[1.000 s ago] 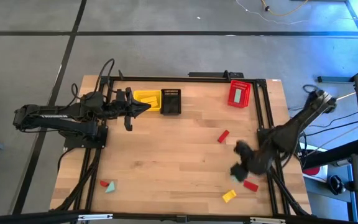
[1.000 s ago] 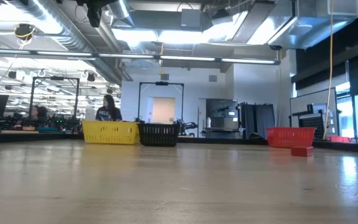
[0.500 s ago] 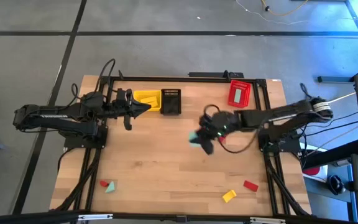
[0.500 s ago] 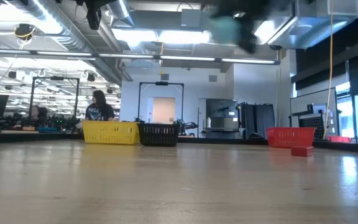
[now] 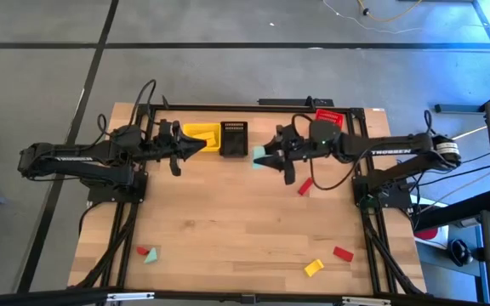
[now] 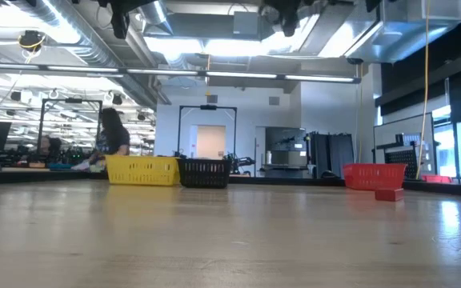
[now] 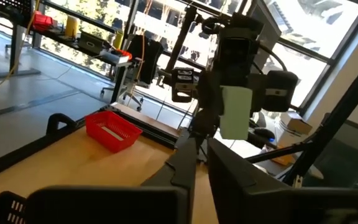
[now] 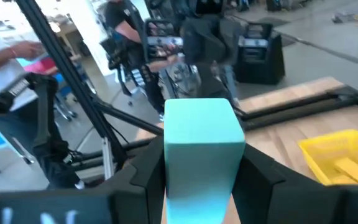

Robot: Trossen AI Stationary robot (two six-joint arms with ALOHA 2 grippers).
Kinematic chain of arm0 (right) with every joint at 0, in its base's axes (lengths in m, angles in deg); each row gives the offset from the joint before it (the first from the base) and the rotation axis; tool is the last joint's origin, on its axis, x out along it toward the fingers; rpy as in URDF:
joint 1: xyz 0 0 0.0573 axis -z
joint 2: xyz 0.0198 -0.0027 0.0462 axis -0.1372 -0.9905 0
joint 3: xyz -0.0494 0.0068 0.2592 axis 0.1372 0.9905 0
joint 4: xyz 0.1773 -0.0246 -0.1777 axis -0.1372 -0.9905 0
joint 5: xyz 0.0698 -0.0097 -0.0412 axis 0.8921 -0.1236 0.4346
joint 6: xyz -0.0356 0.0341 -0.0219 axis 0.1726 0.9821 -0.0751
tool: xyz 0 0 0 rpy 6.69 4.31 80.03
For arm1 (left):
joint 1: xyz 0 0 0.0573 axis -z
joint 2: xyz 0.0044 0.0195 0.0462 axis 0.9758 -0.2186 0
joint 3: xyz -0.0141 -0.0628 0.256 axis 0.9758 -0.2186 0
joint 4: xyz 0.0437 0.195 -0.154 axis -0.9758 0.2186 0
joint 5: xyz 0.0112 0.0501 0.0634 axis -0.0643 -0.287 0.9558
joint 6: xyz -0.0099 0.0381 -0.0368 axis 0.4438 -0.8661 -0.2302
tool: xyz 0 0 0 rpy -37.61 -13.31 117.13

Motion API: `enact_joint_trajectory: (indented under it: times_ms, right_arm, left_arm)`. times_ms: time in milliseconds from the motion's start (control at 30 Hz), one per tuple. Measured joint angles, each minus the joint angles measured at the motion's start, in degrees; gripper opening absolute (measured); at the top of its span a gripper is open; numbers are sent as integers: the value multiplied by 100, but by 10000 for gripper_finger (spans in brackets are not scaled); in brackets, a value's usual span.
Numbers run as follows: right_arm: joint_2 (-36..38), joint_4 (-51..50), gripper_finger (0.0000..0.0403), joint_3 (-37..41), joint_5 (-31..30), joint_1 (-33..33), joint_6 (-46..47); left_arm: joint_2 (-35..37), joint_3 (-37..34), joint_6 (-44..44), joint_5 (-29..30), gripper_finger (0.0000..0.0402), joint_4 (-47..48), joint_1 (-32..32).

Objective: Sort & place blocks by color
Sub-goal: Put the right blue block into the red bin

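Right now I have the table (image 5: pixel 228 229) spread below me, with three baskets along its far edge: the yellow basket (image 5: pixel 201 134), the black basket (image 5: pixel 234 138) touching it, and the red basket (image 5: pixel 327 129) well apart toward the right. My right gripper (image 5: pixel 266 159) is stretched across the far half of the table, raised above the wood, just beside the black basket. It is clamped on a teal block (image 8: pixel 201 155), the fingers pressing both of its long sides. My left gripper (image 5: pixel 196 147) waits over the yellow basket's near edge; I cannot tell how its fingers stand.

Other blocks lie loose: a red bar (image 5: pixel 305 186) near the right arm, another red piece (image 5: pixel 343 253) and a yellow one (image 5: pixel 314 268) at the near right, and a small red and teal pair (image 5: pixel 147 253) at the near left.

I judge the black basket takes the teal. To do this well, I would carry the block fully over the basket's opening, lower it inside the rim, then release, so it cannot bounce out or fall among the yellow pieces next door.
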Motion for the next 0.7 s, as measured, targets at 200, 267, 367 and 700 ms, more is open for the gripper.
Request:
enact_joint_trajectory:
  times_ms: [200,267,367,700]
  right_arm:
    - [31,-178,135,1,-21,15,-242]
    - [16,-182,135,1,-78,12,-274]
    - [14,-173,135,0,-105,17,-379]
    - [14,-195,135,1,-109,14,-702]
  left_arm:
    - [-91,0,-94,-214,87,-27,-4]
    - [-112,0,-187,-439,89,-145,-2]
    - [-125,0,-303,-672,73,-191,7]
    - [-195,-4,-455,-777,1,-105,12]
